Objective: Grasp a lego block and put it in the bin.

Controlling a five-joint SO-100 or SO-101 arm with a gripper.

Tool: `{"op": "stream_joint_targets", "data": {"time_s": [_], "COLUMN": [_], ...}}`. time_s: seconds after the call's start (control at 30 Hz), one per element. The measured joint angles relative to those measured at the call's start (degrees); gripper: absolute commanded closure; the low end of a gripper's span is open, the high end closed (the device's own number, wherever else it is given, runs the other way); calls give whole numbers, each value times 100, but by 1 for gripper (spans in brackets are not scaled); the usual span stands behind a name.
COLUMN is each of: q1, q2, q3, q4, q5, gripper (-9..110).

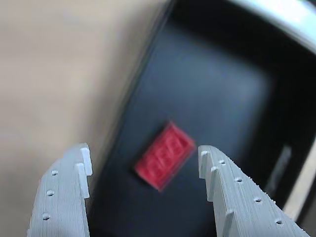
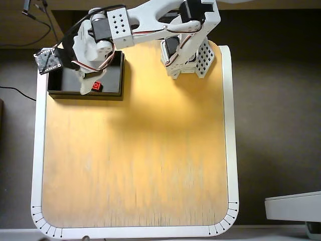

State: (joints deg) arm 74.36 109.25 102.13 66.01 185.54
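Two pale grey ribbed fingertips fill the bottom of the wrist view, one at lower left, one at lower right, each with a row of small holes and a notched inner edge. A wide gap separates them: gripper open, nothing between the jaws. Through that gap the lego block is visible, bright red, rectangular, studs up, turned diagonally in the frame. Image is motion-blurred, so stud count cannot be read. Block lies on the dark floor of the bin and touches neither fingertip. Bin's left wall runs as a dark diagonal line, with tan table surface beyond it on the left. A lighter strip crosses the upper right corner; what it is cannot be told.

Overhead view: bin sits at the upper left corner of the table, a wooden top with a white rim and rounded corners. Block shows as a small red spot inside the bin, near its front wall, roughly mid-length. White arm reaches from its base at the table's top edge, leftward over the bin. Gripper hangs above the bin interior, just left of the block. A small dark board sits at the arm's far left end.
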Motion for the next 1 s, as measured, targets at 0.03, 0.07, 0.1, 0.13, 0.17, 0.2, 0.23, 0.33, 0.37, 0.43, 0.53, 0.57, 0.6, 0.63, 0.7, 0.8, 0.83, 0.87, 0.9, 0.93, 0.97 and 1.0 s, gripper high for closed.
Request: {"op": "stream_joint_targets", "data": {"time_s": [0.03,0.07,0.1,0.13,0.17,0.2,0.23,0.33,0.37,0.43,0.53,0.57,0.6,0.63,0.7,0.8,0.83,0.87,0.9,0.93,0.97,1.0], "q1": [-149,-290,-439,-589,-729,-861,-1002,-1397,-1538,-1802,-2259,-2417,-2584,-2848,-3129,-3639,-3920,-4157,-4438,-4729,-4975,-5194], "q2": [44,114,202,308,431,545,677,1055,1178,1397,1749,1854,1951,2109,2250,2602,2786,2971,3190,3419,3674,3946], "q3": [-141,-255,-325,-378,-404,-431,-431,-448,-448,-448,-448,-448,-448,-448,-448,-448,-448,-448,-413,-316,-185,-9], "q4": [18,26,26,26,26,35,53,70,70,70,70,70,70,70,70,360,448,492,519,536,554,554], "q5": [-149,-290,-404,-501,-598,-686,-765,-1002,-1063,-1160,-1204,-1204,-1213,-1230,-1187,-993,-958,-932,-914,-896,-870,-870], "gripper": [79,79,79,79,80,82,85,97,100,101,101,101,101,101,101,101,101,101,101,101,101,101]}}
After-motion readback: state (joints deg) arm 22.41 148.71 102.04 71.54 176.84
